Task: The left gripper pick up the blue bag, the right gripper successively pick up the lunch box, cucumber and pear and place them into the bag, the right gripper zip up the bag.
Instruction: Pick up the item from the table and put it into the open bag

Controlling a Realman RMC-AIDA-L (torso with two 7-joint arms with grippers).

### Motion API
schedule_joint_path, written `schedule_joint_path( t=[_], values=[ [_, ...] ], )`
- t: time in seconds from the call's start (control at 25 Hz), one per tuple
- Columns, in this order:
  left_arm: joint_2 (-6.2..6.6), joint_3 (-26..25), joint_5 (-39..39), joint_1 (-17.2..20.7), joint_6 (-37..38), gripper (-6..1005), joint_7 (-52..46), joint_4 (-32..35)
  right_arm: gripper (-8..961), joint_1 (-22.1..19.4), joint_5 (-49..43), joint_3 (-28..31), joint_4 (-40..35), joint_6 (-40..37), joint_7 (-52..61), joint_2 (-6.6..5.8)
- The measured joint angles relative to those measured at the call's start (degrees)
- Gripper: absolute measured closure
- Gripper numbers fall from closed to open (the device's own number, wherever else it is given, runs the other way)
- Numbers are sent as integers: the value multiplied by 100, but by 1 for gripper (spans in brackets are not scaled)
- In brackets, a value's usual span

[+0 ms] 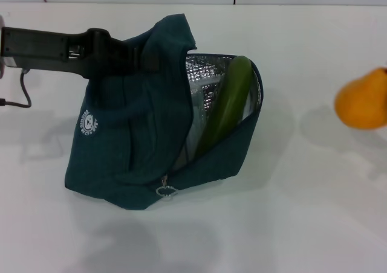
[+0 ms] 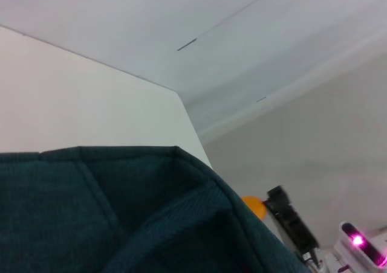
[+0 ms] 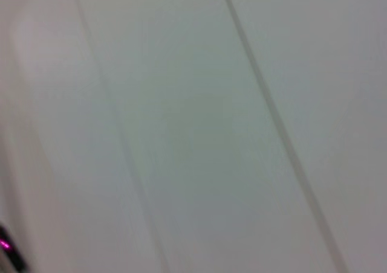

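Note:
The blue bag [image 1: 127, 146] stands on the white table [image 1: 290, 224] with its mouth open to the right, showing silver lining. The cucumber [image 1: 227, 104] leans inside it, its tip poking above the rim. My left gripper [image 1: 134, 57] reaches in from the left and is shut on the bag's upper edge, fingertips buried in fabric. The bag's cloth [image 2: 109, 212] fills the lower left of the left wrist view. The pear [image 1: 364, 99] hovers at the right edge above its shadow. In the left wrist view my right gripper [image 2: 275, 205] is closed on the pear [image 2: 255, 205]. The lunch box is hidden.
The metal ring zip pull [image 1: 166, 191] hangs at the bag's lower front. A black cable [image 1: 21, 98] trails from the left arm. The right wrist view shows only blurred pale surfaces.

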Motion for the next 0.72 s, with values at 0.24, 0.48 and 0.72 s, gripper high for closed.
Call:
schedule_joint_path(
  t=[0.24, 0.48, 0.72],
  values=[
    [40, 4, -1, 23, 3, 951, 53, -224, 932, 754, -315, -27, -18, -283, 450, 229],
    [61, 17, -1, 9, 4, 950, 98, -277, 931, 1523, -897, -27, -77, -244, 787, 527],
    [127, 10, -1, 16, 3, 949, 143, -377, 931, 1912, -1147, -369, -109, 1, 972, 623]
  ],
)
